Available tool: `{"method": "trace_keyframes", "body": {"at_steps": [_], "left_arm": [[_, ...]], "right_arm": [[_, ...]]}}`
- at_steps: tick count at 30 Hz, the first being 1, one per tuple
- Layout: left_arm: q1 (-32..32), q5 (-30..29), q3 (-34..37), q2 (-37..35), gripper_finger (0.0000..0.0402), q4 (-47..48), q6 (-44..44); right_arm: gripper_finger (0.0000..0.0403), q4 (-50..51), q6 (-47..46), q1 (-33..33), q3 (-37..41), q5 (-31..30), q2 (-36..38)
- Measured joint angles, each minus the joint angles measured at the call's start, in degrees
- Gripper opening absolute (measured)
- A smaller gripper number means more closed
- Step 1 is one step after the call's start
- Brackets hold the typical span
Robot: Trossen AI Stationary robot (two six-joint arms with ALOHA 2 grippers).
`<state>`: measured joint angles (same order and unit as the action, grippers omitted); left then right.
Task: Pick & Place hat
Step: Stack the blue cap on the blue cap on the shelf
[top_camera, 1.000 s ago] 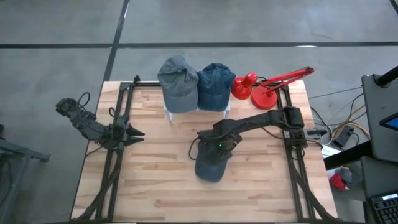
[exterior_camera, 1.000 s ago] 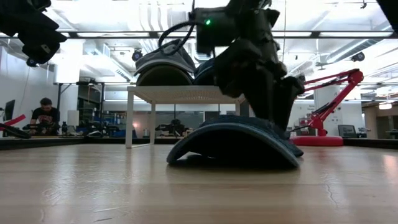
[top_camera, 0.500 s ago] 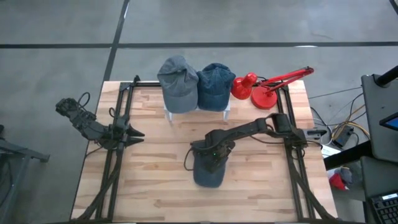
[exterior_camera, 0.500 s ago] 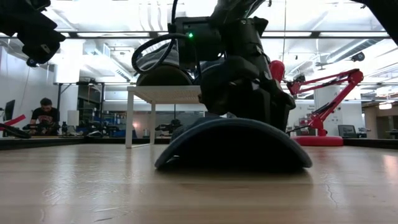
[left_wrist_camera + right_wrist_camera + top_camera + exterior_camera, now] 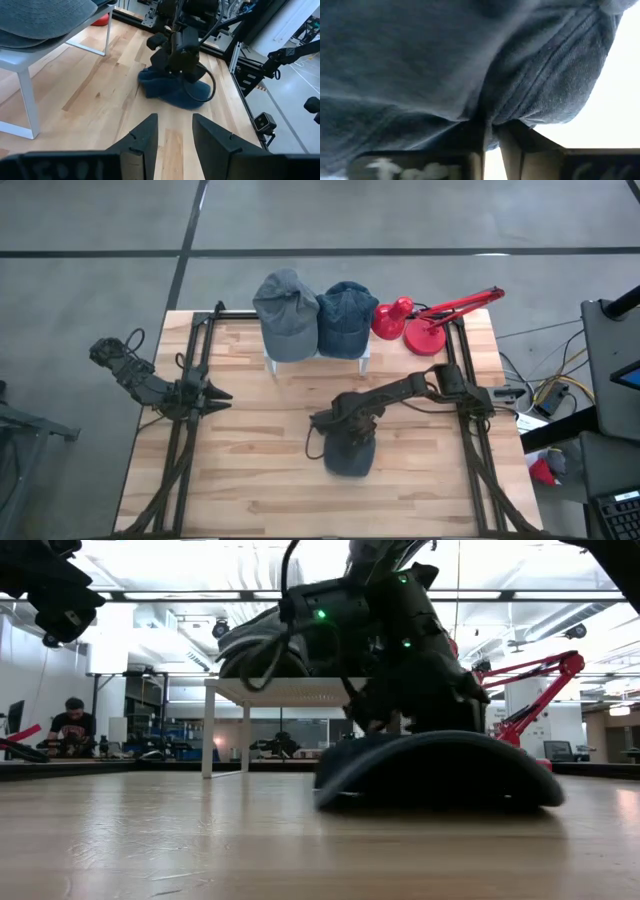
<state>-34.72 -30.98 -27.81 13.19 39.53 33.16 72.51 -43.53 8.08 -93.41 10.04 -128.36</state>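
A dark blue hat (image 5: 350, 455) lies on the wooden table near its middle, and the low view shows it (image 5: 440, 770) domed on the tabletop. My right gripper (image 5: 345, 425) is down on the hat's far side, shut on its cloth (image 5: 492, 127). My left gripper (image 5: 222, 394) waits at the table's left side, open and with nothing between its fingers (image 5: 175, 135); from there it looks toward the hat (image 5: 172, 90). My right gripper pinches a fold of the hat's cloth (image 5: 485, 112) between its two fingers, which stand almost together. It comes from above on the hat's far side, slanting down. The hat rests on the table under the gripper; which part of the hat the fold belongs to is hidden by the gripper.
At the table's far edge a white stand (image 5: 270, 362) carries a grey hat (image 5: 285, 315) and a denim-blue hat (image 5: 347, 318). A red desk lamp (image 5: 425, 325) stands at the far right. Black frame rails (image 5: 185, 440) run along both sides.
My right gripper has moved lower on the hat and turned a little. The hat has slid along the table toward the right edge.
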Motion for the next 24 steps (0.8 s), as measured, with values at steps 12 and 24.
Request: {"method": "trace_keyframes", "body": {"at_steps": [12, 24], "left_arm": [[0.0, 0.04, 0.0, 0.0, 0.0122, -0.11, 1.66], [0.0, -0.07, 0.0, 0.02, 0.0122, -0.52, 2.21]], "right_arm": [[0.0014, 8.11, 2.77, 0.87, 0.84, -3.04, 13.59], [0.0012, -0.54, 2.1, 0.78, 0.89, -5.38, 38.48]]}}
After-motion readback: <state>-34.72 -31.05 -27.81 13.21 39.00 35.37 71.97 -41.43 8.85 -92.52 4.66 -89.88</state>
